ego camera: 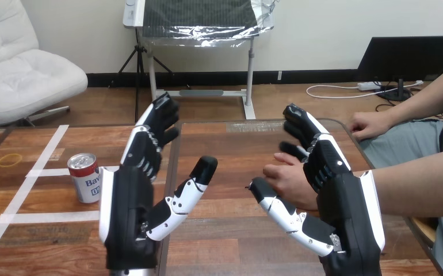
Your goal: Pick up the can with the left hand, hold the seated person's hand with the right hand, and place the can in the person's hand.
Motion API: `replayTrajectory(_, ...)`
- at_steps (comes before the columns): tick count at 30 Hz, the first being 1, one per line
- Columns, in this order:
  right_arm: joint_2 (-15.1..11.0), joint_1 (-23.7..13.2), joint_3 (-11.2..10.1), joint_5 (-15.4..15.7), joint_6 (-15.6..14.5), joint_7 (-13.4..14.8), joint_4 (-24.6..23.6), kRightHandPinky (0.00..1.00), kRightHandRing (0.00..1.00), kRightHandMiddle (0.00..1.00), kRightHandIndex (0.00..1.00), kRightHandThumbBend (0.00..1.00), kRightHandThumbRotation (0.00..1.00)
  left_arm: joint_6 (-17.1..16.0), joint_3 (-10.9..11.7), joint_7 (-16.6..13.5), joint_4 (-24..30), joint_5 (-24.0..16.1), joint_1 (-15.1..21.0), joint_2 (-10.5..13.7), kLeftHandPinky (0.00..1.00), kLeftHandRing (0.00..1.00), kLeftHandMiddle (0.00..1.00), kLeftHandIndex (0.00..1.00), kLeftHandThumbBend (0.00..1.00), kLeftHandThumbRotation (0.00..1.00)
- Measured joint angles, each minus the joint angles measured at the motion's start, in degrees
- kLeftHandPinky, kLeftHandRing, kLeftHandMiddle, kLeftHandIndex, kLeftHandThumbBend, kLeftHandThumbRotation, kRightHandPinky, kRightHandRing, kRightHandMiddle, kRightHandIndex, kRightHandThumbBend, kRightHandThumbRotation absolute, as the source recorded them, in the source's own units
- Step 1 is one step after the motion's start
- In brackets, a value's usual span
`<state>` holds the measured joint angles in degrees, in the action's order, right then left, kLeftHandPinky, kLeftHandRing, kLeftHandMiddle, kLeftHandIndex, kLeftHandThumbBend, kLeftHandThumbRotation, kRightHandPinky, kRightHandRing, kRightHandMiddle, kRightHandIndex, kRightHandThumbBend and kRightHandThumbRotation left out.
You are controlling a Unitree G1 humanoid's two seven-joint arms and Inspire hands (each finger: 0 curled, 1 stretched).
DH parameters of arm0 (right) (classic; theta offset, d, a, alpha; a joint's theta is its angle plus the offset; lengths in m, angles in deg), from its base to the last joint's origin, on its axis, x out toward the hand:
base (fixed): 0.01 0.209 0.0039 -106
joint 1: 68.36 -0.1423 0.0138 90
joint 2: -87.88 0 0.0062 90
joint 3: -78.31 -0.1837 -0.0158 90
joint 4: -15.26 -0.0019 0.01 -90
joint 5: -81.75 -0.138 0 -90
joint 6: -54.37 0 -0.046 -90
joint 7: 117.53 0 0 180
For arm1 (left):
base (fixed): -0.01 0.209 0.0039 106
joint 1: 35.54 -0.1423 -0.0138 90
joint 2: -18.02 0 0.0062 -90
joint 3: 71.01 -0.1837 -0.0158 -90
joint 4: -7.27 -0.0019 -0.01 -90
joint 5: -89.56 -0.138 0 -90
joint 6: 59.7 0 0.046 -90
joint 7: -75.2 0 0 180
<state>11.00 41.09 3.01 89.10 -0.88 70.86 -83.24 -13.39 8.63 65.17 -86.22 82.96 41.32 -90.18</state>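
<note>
A red and white can [84, 176] stands upright on the wooden table [230, 230] at the left. My left hand [133, 201] is raised just right of the can, apart from it, fingers straight and thumb spread. At the right my right hand [337, 201] is also raised with straight fingers and thumb out. The person's hand [291, 183] is held up above the table in the gap between my right hand's thumb and fingers; nothing is curled round it. I cannot tell whether they touch.
The person's other hand [370, 124] lies at the table's far right edge. White tape lines [35, 172] cross the table's left part, and a yellow rubber band [10, 159] lies near the left edge.
</note>
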Motion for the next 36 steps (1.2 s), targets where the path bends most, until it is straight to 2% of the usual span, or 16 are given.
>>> replayTrajectory(7,-0.02,0.0,-0.29,0.55,0.11,0.22,0.06,0.93,0.95,0.93,0.88,0.62,0.0,0.01,1.87,-3.94,0.0,-5.07,-0.16,0.04,0.84,0.88,0.88,0.87,0.61,0.19)
replayTrajectory(12,-0.03,0.0,-0.56,0.63,0.11,0.22,0.06,0.94,0.95,0.94,0.88,0.62,0.0,-0.07,3.86,-8.31,-0.08,-10.07,-0.21,-0.16,0.88,0.88,0.88,0.87,0.62,0.18)
replayTrajectory(18,-0.03,0.0,-0.95,0.54,0.11,0.19,0.06,0.94,0.95,0.94,0.88,0.61,0.0,-0.11,6.58,-13.54,-0.16,-14.57,-0.22,-0.5,0.95,0.92,0.91,0.88,0.65,0.22)
replayTrajectory(23,-0.03,0.0,-1.3,0.49,0.11,0.17,0.06,0.94,0.94,0.94,0.88,0.61,0.0,0.19,8.69,-17.69,-0.2,-16.83,-0.21,-0.48,0.99,0.97,0.94,0.91,0.66,0.25)
replayTrajectory(29,-0.02,0.0,-1.46,0.42,0.11,0.09,0.12,0.93,0.94,0.93,0.88,0.61,0.0,1.01,10.79,-20.69,-0.42,-17.34,-0.07,-0.32,1.0,0.99,0.96,0.94,0.66,0.25)
replayTrajectory(36,0.03,0.0,-1.51,0.32,0.13,-0.11,0.5,0.93,0.94,0.93,0.88,0.61,0.0,3.52,13.04,-24.2,-0.64,-18.89,0.31,-0.25,1.0,0.99,0.97,0.94,0.67,0.26)
